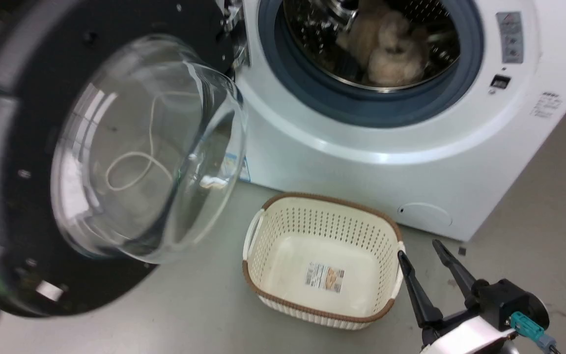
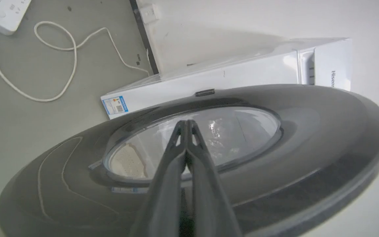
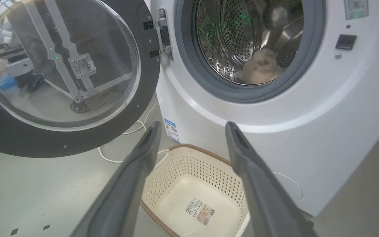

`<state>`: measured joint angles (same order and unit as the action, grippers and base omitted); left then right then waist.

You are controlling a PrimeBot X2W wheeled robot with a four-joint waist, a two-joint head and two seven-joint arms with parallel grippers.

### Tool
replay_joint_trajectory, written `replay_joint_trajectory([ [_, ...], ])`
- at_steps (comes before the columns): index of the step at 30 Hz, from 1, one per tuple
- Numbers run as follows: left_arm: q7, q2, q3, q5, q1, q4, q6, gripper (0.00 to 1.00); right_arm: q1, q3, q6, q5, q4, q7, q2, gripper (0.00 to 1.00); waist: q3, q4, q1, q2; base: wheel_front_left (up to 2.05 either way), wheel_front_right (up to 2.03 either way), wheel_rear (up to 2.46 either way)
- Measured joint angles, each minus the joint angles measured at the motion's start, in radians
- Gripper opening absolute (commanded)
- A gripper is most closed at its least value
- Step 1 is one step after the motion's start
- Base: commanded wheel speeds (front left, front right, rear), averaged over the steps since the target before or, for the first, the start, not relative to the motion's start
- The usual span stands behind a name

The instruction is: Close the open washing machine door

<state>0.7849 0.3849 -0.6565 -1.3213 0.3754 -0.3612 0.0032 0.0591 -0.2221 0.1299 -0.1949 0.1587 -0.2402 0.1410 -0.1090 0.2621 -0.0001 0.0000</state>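
Well, the washing machine door (image 1: 13,147) stands swung wide open on my left, hinged beside the porthole of the white washing machine (image 1: 361,162), with a pale bundle (image 1: 386,44) lying in its steel drum (image 3: 232,29). My left gripper (image 2: 186,122) is clenched and empty, fingers together over the door's outer glass. My right gripper (image 1: 418,248) is spread, holding nothing, beside the cream perforated basket (image 1: 312,197) on the floor (image 1: 204,305).

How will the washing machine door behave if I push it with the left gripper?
The door looks rigid and will probably swing on its metal hinge rather than flex. Its glossy outer face may let the left gripper slip. The glass bowl likely adds weight.
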Motion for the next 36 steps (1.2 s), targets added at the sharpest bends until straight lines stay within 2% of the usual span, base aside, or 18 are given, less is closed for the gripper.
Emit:
replay_joint_trajectory([
  [1, 0.053, -0.031, 0.006, -0.026, -0.059, 0.060, -0.008, 0.00, -0.005, 0.005, 0.000, 0.000, 0.005, -0.002, -0.005, 1.00, 0.018, -0.005, 0.0000, 0.0000, 0.00, 0.00, 0.00],
  [2, 0.053, -0.031, 0.006, -0.026, -0.059, 0.060, -0.008, 0.00, -0.005, 0.005, 0.000, 0.000, 0.005, -0.002, -0.005, 1.00, 0.018, -0.005, 0.0000, 0.0000, 0.00, 0.00, 0.00],
  [5, 0.113, -0.096, 0.026, -0.057, -0.142, 0.170, -0.007, 0.00, -0.015, 0.018, 0.000, 0.000, 0.012, -0.006, -0.015, 1.00, 0.045, -0.012, -0.0001, 0.0000, 0.00, 0.00, 0.00],
  [6, 0.137, -0.140, 0.048, -0.063, -0.191, 0.243, -0.005, 0.00, -0.016, 0.026, 0.000, 0.000, 0.015, -0.008, -0.018, 1.00, 0.062, -0.018, -0.0001, 0.0000, 0.00, 0.00, 0.00],
  [7, 0.137, -0.140, 0.048, -0.063, -0.191, 0.243, -0.005, 0.00, -0.016, 0.026, 0.000, 0.000, 0.015, -0.008, -0.018, 1.00, 0.062, -0.018, -0.0001, 0.0000, 0.00, 0.00, 0.00],
  [8, 0.148, -0.191, 0.070, -0.065, -0.237, 0.318, -0.001, 0.00, -0.016, 0.033, 0.000, 0.001, 0.015, -0.008, -0.024, 1.00, 0.075, -0.028, -0.0001, 0.0000, 0.00, 0.00, 0.00],
  [9, 0.148, -0.191, 0.070, -0.065, -0.237, 0.318, -0.001, 0.00, -0.016, 0.033, 0.000, 0.001, 0.015, -0.008, -0.024, 1.00, 0.075, -0.028, -0.0001, 0.0000, 0.00, 0.00, 0.00],
  [10, 0.158, -0.241, 0.097, -0.065, -0.282, 0.386, 0.012, 0.00, -0.019, 0.044, 0.000, 0.002, 0.013, -0.008, -0.030, 1.00, 0.086, -0.043, -0.0001, 0.0000, 0.00, 0.00, 0.00],
  [11, 0.163, -0.264, 0.115, -0.065, -0.304, 0.417, 0.016, 0.00, -0.021, 0.050, 0.000, 0.003, 0.011, -0.008, -0.033, 1.00, 0.091, -0.051, -0.0001, 0.0000, 0.00, 0.00, 0.00],
  [14, 0.166, -0.297, 0.158, -0.064, -0.345, 0.462, 0.021, 0.00, -0.027, 0.060, 0.000, 0.011, 0.010, -0.008, -0.034, 1.00, 0.098, -0.069, -0.0001, 0.0000, 0.00, 0.00, 0.00],
  [15, 0.163, -0.318, 0.203, -0.067, -0.381, 0.489, 0.021, 0.00, -0.031, 0.066, 0.000, 0.016, 0.007, -0.004, -0.034, 1.00, 0.103, -0.091, -0.0001, 0.0000, 0.00, 0.00, 0.00],
  [19, 0.127, -0.325, 0.286, -0.086, -0.431, 0.525, 0.023, 0.00, -0.033, 0.077, 0.000, 0.021, -0.004, 0.005, -0.033, 1.00, 0.105, -0.130, -0.0001, 0.0000, 0.00, 0.00, 0.00],
  [20, 0.083, -0.326, 0.357, -0.101, -0.458, 0.533, 0.023, 0.00, -0.035, 0.085, 0.000, 0.024, -0.014, 0.011, -0.031, 1.00, 0.102, -0.158, -0.0001, 0.0000, 0.00, 0.00, 0.00],
  [23, -0.002, -0.330, 0.472, -0.113, -0.469, 0.521, 0.009, 0.00, -0.035, 0.090, 0.000, 0.029, -0.028, 0.019, -0.025, 1.00, 0.090, -0.207, 0.0000, 0.0000, 0.00, 0.00, 0.00],
  [24, -0.066, -0.331, 0.578, -0.148, -0.461, 0.499, -0.009, 0.00, -0.032, 0.088, 0.000, 0.031, -0.040, 0.027, -0.020, 1.00, 0.072, -0.260, 0.0001, 0.0000, 0.00, 0.00, 0.00],
  [26, -0.107, -0.332, 0.641, -0.156, -0.439, 0.474, -0.017, 0.00, -0.026, 0.087, 0.000, 0.032, -0.046, 0.028, -0.018, 1.00, 0.057, -0.297, 0.0001, 0.0000, 0.00, 0.00, 0.00],
  [29, -0.181, -0.334, 0.707, -0.161, -0.382, 0.426, -0.034, 0.00, -0.019, 0.082, 0.000, 0.033, -0.050, 0.029, -0.018, 1.00, 0.031, -0.357, 0.0001, 0.0000, 0.00, 0.00, 0.00],
  [36, -0.416, -0.334, 0.767, -0.188, -0.191, 0.257, -0.054, 0.00, 0.006, 0.072, 0.000, 0.031, -0.047, 0.023, -0.026, 1.00, -0.036, -0.497, 0.0002, 0.0001, 0.00, 0.00, 0.00],
])
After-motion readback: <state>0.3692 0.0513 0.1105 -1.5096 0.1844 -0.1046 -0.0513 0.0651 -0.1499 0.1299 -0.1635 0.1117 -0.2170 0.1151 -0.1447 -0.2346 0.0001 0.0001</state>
